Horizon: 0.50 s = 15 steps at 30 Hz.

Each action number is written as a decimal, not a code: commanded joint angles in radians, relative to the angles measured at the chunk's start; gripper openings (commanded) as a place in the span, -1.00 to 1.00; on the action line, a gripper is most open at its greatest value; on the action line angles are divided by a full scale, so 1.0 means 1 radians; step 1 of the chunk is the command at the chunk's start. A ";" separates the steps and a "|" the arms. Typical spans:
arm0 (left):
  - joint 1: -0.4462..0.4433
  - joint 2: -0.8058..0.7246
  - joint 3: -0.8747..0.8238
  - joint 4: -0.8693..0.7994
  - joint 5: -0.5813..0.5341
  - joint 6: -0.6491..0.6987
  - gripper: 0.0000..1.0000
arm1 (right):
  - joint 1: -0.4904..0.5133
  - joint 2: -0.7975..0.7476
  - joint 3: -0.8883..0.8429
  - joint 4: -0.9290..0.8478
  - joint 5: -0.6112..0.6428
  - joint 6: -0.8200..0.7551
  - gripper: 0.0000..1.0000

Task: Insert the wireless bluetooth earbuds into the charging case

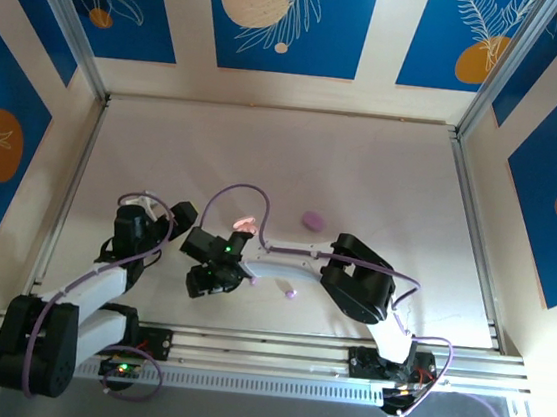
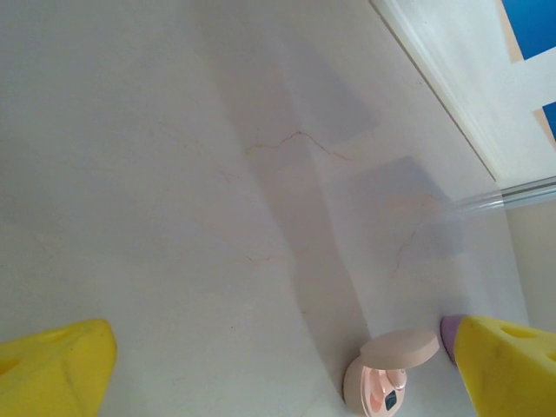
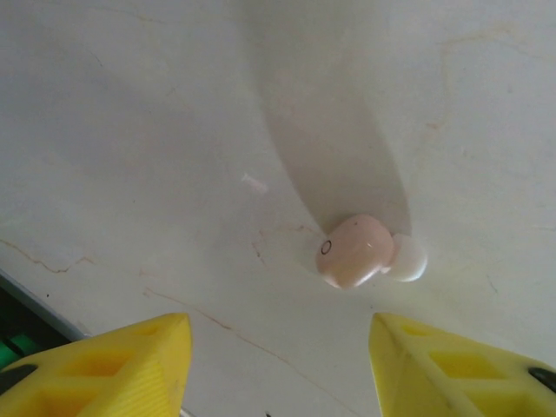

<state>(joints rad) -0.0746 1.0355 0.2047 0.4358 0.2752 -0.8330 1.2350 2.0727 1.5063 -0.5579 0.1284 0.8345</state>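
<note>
Left pincer point(image 2: 285, 347): spread wide with nothing in it, hanging over the bare surface point(image 2: 174, 174).
Right pincer point(image 3: 280, 334): spread apart, low over the surface, with nothing between its yellow fingers point(image 3: 122, 365).
Pink earbud point(image 3: 352, 252): lies on the surface just past the right pincer, at about 1 o'clock from the gap. Its white tip points to 3 o'clock. It touches no finger.
Purple earbud point(image 1: 290, 293): lies alone on the surface, near the right pincer, at 3 o'clock from it in the top view.
Pink case point(image 1: 244, 225): open with its lid up, at about 1 o'clock from the right pincer.
Purple case point(image 1: 312, 219): sits at 3 o'clock from the pink case, apart from it.
</note>
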 commanded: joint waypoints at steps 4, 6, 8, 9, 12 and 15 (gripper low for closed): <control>0.018 -0.004 -0.004 0.046 0.039 -0.015 0.99 | -0.003 0.036 0.041 -0.005 -0.024 0.017 0.13; 0.018 -0.006 -0.004 0.047 0.040 -0.017 0.99 | -0.005 0.042 0.048 -0.013 -0.014 0.015 0.13; 0.018 -0.009 -0.004 0.050 0.042 -0.017 0.99 | -0.008 0.046 0.056 -0.024 -0.003 0.010 0.13; 0.018 -0.009 -0.007 0.050 0.042 -0.017 0.99 | -0.009 0.049 0.061 -0.029 0.005 0.008 0.13; 0.018 -0.011 -0.006 0.053 0.043 -0.017 0.99 | -0.014 0.056 0.070 -0.034 0.011 0.001 0.13; 0.018 -0.012 -0.008 0.056 0.045 -0.017 0.99 | -0.020 0.061 0.079 -0.044 0.022 -0.007 0.12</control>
<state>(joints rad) -0.0719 1.0355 0.2047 0.4583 0.2924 -0.8406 1.2232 2.1136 1.5566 -0.5682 0.1341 0.8398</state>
